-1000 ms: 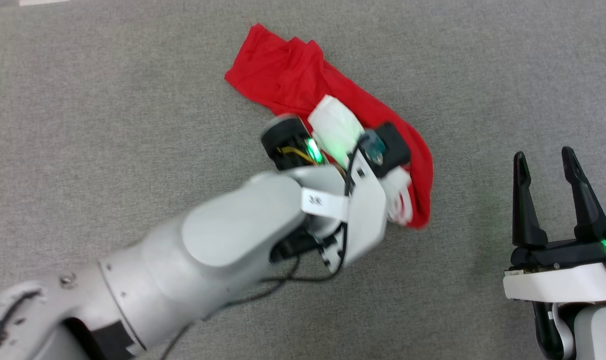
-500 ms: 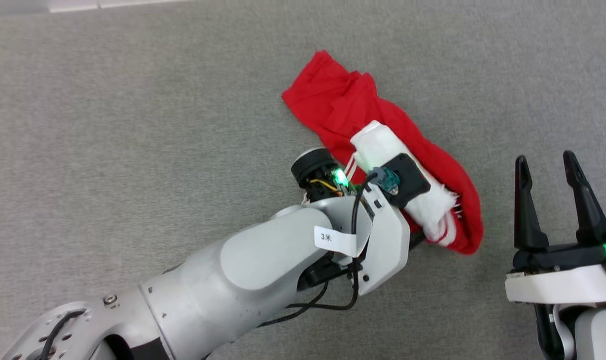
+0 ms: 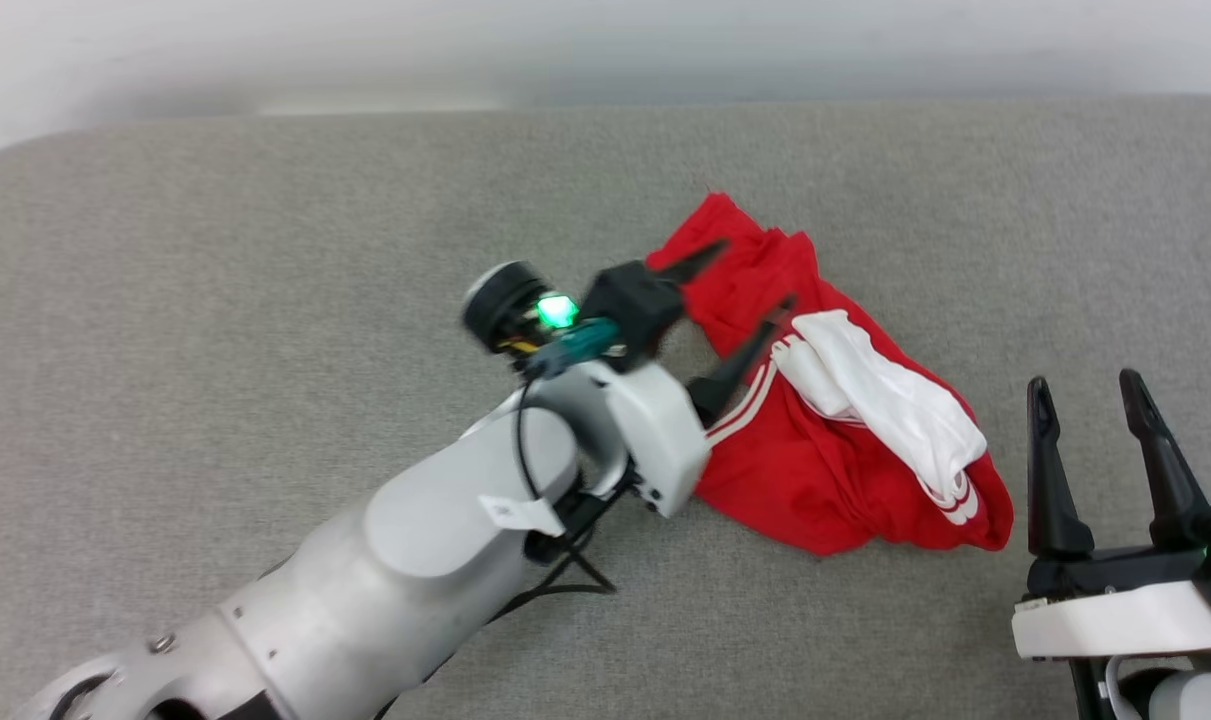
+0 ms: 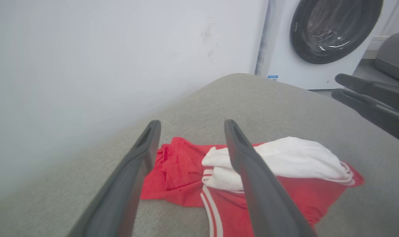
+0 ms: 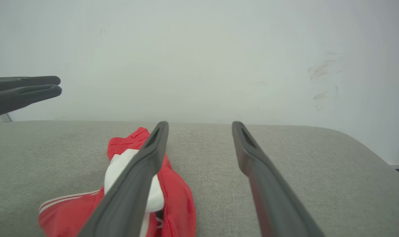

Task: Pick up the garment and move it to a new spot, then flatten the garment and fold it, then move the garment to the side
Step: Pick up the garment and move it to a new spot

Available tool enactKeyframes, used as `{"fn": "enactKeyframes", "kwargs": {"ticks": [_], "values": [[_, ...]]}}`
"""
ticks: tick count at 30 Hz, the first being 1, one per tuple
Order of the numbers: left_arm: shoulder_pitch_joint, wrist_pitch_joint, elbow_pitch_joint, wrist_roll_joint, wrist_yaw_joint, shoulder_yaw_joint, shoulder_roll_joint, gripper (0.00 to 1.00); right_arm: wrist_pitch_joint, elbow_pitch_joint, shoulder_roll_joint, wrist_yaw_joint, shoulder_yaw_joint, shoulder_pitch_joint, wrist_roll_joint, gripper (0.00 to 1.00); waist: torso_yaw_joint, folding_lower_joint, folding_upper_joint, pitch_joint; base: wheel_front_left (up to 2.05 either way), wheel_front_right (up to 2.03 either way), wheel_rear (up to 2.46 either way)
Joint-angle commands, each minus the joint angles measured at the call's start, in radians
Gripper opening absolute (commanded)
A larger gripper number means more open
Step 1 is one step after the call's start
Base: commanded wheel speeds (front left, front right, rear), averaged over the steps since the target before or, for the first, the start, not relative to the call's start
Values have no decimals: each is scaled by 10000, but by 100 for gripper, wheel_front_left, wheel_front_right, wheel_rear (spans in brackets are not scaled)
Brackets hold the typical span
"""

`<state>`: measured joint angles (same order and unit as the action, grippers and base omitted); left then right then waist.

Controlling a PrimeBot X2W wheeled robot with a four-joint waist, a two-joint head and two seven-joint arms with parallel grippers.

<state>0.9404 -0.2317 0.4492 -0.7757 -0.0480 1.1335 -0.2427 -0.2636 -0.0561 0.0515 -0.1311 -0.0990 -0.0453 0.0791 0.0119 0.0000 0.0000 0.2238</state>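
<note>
My left jaws hang wide open, empty, over the crumpled shirt [image 3: 825, 480], right of centre on the worktop [image 3: 265, 300], seemingly its new spot for flattening; right jaws, lower right, open, empty.

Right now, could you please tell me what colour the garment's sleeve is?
The sleeve is white with red stripes at its cuff, clearest in the head view.

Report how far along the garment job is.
Done, it seems: the garment lies bunched on the grey surface, held by neither claw. In hand: the left claw hovers open over it; the right claw stands open beside it. Left: flattening, folding, moving it aside.
</note>
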Motion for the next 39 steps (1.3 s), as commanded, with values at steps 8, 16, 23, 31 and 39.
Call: {"fn": "enactKeyframes", "kwargs": {"ticks": [8,16,23,31,39], "values": [[-2310,-333,-1461,1412,-1966,-2290,-977,100,-17,77,-21,7,-59,576,-1,100,453,0,0,-863,0,0,0],[-5481,-336,-3358,3141,-2879,-5250,-1353,100,-17,88,-22,7,-82,940,-12,100,595,0,0,-1294,0,0,0],[-7564,-337,-4111,4248,-2596,-7187,-754,100,-17,76,-21,7,-53,1199,12,100,651,0,0,-1538,0,0,0],[-8915,-338,-4061,5243,-1758,-8431,247,100,-17,195,-21,7,-19,1487,121,100,628,0,0,-1810,0,0,0],[-9424,-338,-3856,5900,-1078,-9172,831,100,-17,320,-21,7,3,1698,267,100,501,0,0,-2038,0,0,0]]}}
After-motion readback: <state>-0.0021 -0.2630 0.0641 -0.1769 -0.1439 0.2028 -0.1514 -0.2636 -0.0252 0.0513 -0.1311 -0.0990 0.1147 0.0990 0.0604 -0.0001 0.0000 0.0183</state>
